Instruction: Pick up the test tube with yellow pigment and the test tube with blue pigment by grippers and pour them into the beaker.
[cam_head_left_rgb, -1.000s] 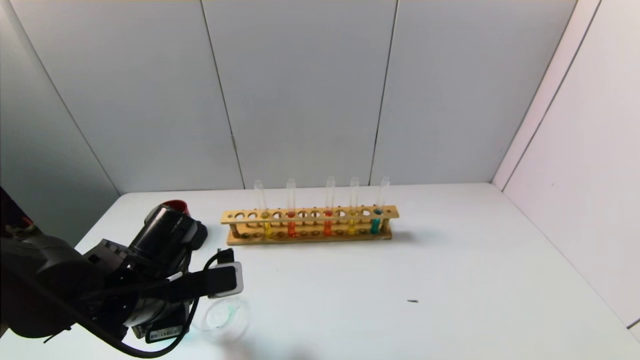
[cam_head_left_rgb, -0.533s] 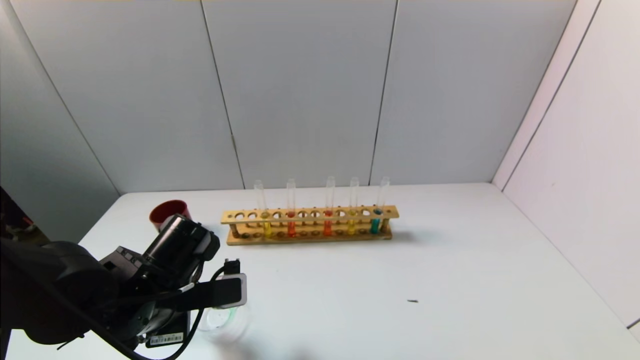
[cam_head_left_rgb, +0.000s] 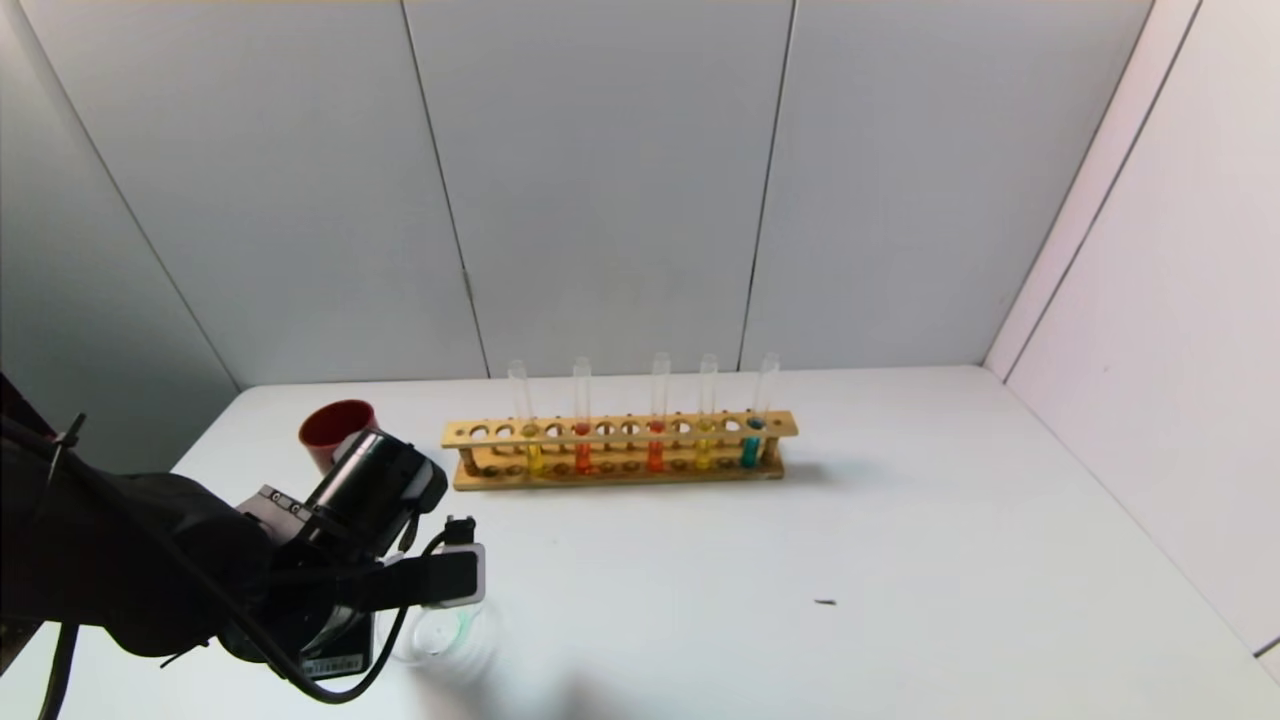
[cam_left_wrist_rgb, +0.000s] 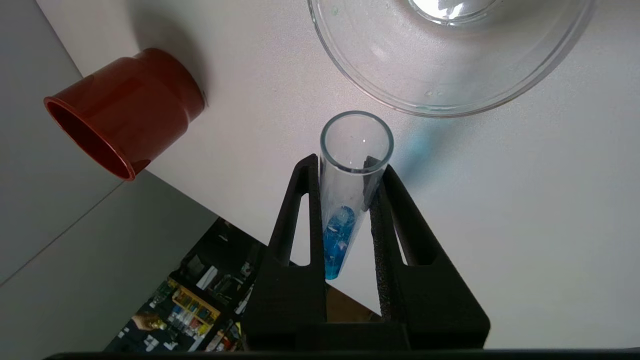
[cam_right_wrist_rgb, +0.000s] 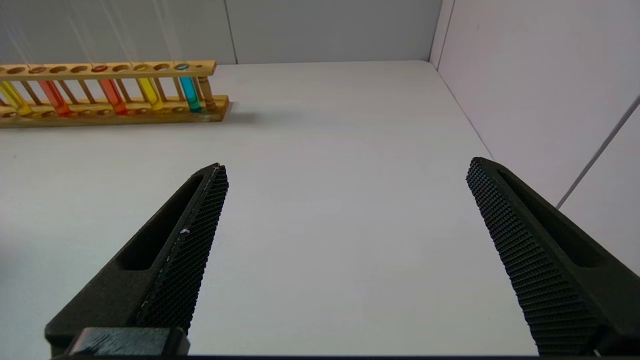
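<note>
Since the earlier frames, the left hand (cam_left_wrist_rgb: 342, 175) has moved only a little, and the dark-red opaque cup (cam_head_left_rgb: 337, 428) is still partly hidden behind its wrist. This black two-fingered hand pinches a slender clear glass test tube with blue liquid (cam_left_wrist_rgb: 345, 200). The tube's open mouth points toward the low, wide, clear glass beaker (cam_left_wrist_rgb: 450, 55) and lies just beside its rim, not over it; I judge the pour is about to start or just finished. A little blue liquid sits at the tube's closed end.

The beaker stands on the white surface (cam_head_left_rgb: 800, 560), with a faint green trace on its bottom. In the long wooden rack (cam_head_left_rgb: 620, 448) stand two yellow tubes (cam_head_left_rgb: 703, 425), two orange-red tubes, and one teal-blue tube (cam_head_left_rgb: 752, 440).

The right hand (cam_right_wrist_rgb: 345, 250) hovers spread wide over the surface, holding nothing.
</note>
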